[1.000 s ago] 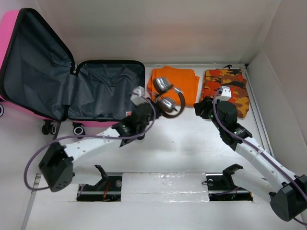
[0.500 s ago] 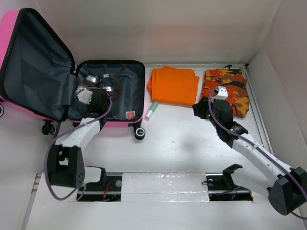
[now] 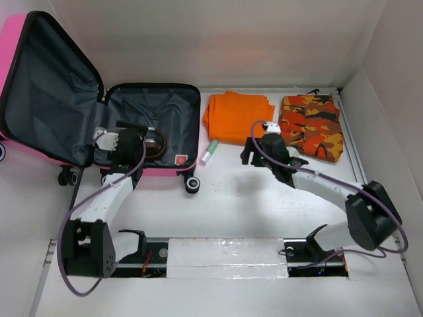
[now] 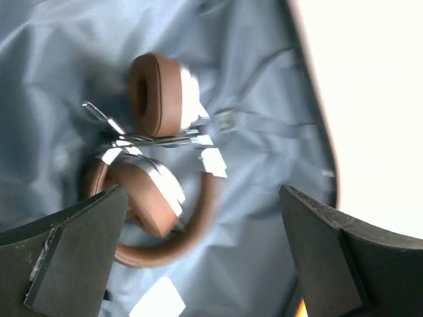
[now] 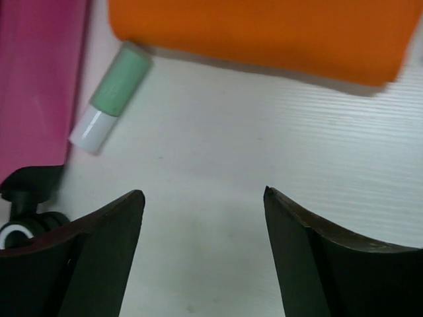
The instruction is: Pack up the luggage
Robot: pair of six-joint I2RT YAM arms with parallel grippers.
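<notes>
The pink luggage (image 3: pixel 10 39) lies open at the left, its lid propped up and its grey-lined base (image 3: pixel 168 109) flat on the table. Brown headphones (image 3: pixel 157 141) rest on the lining (image 4: pixel 264 79), seen close in the left wrist view (image 4: pixel 158 99). My left gripper (image 3: pixel 140 142) hovers over them inside the base, open (image 4: pixel 203 191), touching nothing. My right gripper (image 3: pixel 250 153) hangs open (image 5: pixel 202 191) above bare table, just right of a green and white tube (image 5: pixel 112 96) that lies beside the luggage's pink shell (image 5: pixel 39 72).
A folded orange cloth (image 3: pixel 239 117) lies behind the tube (image 3: pixel 209 152), and a camouflage-print cloth (image 3: pixel 312 125) lies to its right. A black luggage wheel (image 3: pixel 192 185) sticks out near the tube. White walls close in at the back and right.
My left gripper has let go of the headphones, which now lie in the luggage base. My right arm has swung left toward the tube, and its jaws have spread wider.
</notes>
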